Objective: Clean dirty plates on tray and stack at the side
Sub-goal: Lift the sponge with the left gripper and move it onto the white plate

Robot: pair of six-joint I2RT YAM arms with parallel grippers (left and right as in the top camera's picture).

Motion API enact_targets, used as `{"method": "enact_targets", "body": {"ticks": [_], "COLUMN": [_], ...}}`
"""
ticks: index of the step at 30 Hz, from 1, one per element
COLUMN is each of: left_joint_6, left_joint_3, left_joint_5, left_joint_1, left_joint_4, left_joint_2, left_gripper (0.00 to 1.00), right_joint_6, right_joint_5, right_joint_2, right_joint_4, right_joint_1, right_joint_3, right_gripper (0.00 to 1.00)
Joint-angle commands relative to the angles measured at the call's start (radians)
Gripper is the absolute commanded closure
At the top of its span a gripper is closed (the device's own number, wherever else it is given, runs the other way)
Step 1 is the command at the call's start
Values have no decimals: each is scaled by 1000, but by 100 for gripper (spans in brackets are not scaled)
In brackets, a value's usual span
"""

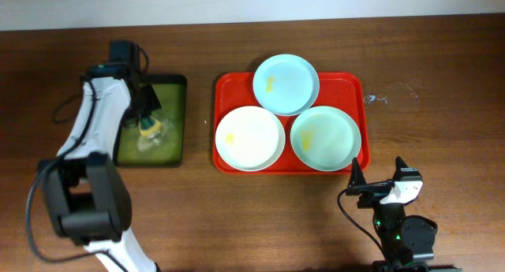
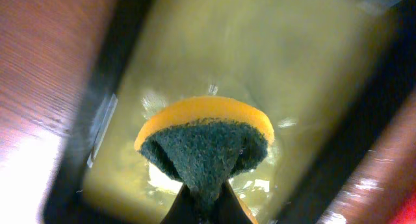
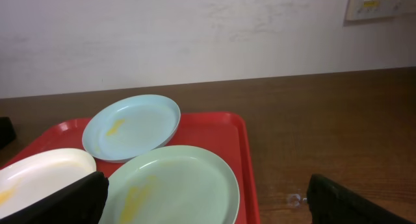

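The red tray [image 1: 222, 91] holds three plates with yellow smears: pale blue [image 1: 286, 84] at the back, white [image 1: 249, 138] front left, pale green [image 1: 325, 138] front right. They also show in the right wrist view: blue [image 3: 132, 128], green [image 3: 175, 185], white [image 3: 39, 175], on the tray [image 3: 227, 126]. My left gripper [image 1: 148, 124] is shut on a yellow sponge with a dark green scouring side [image 2: 205, 143], held over the olive-green tray [image 1: 175, 114]. My right gripper [image 1: 377, 181] is open and empty, near the table's front, just in front of the green plate.
The olive-green tray [image 2: 305, 68] holds yellowish liquid. A small wet smear [image 1: 377, 98] lies on the wood to the right of the red tray. The table's far edge meets a white wall [image 3: 195, 29].
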Motion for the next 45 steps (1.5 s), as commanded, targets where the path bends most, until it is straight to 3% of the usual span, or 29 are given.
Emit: {"method": "enact_targets", "body": {"ticks": [1,9,12,18,23,26,28,31,33,38,44,45], "left_joint_6": [5,5,5,5,5,-20,-126,-175,-185,-284,-283,-283], "left_joint_3": [66,-180,-113,3,-63,-179,-241,-268,-268,-268,-212,-187], "left_joint_5": [29,31,45,275,293,292,292,254,154,-43,-101,-101], "left_joint_1": [2,3,2,-28,-210,-347,-426,-505,-559,-630,-613,-606], "left_joint_4": [-25,123,45,-41,-66,61,161,292,346,362,364,337], "left_joint_2": [-163,-65,-104,-325,-323,-270,-220,-154,-102,-10,-6,-21], "left_gripper": [100,100,100,100,100,100,100,100,100,100,80,46], "right_joint_6": [0,0,0,0,0,0,0,0,0,0,0,0], "right_joint_5": [8,8,8,8,8,8,8,8,8,8,8,8], "right_joint_2": [-6,-6,-6,-6,-6,-6,-6,-6,-6,-6,-6,-6], "right_joint_4": [-2,-2,-2,-2,-2,-2,-2,-2,-2,-2,-2,-2], "right_joint_1": [6,6,6,6,6,6,6,6,6,6,6,6], "right_joint_3": [-9,-9,-9,-9,-9,-9,-9,-9,-9,-9,-9,-9], "right_gripper": [2,2,2,1,2,2,2,2,2,2,2,2]}}
